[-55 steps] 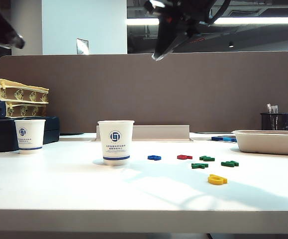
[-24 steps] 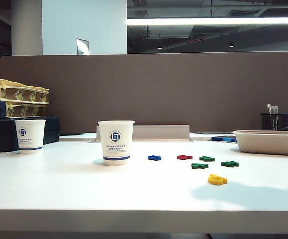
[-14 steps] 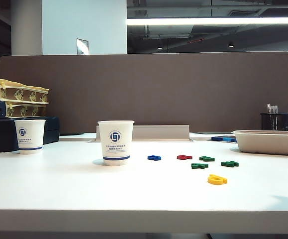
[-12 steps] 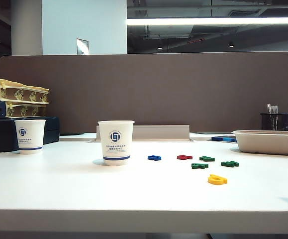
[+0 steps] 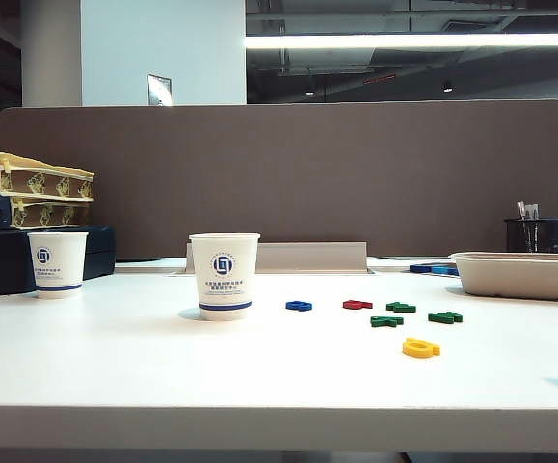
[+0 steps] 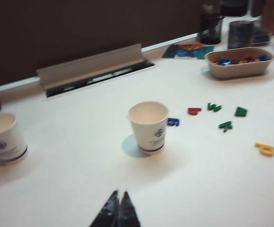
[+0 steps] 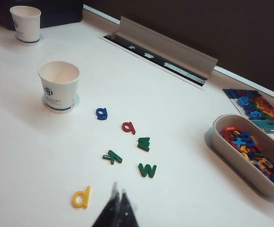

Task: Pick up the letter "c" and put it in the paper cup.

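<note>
We are seeing no loose "c" on the desk (image 5: 115, 367). It may be hiding among the tray (image 5: 519, 277) letters or deep in the cup (image 7: 59, 87); we cannot tell. Both left gripper (image 6: 119, 208) and right gripper (image 7: 118, 203) are hovering high over the near desk, fingers pressed together, holding nothing. Judging next: finding the "c" first.

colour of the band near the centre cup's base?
Dark blue, on the paper cup; clearest in the exterior view.

paper cup (image 5: 225, 276) left of loose letters (image 5: 386, 321) | tray (image 5: 519, 275) far right | second cup (image 5: 58, 263) far left
</note>
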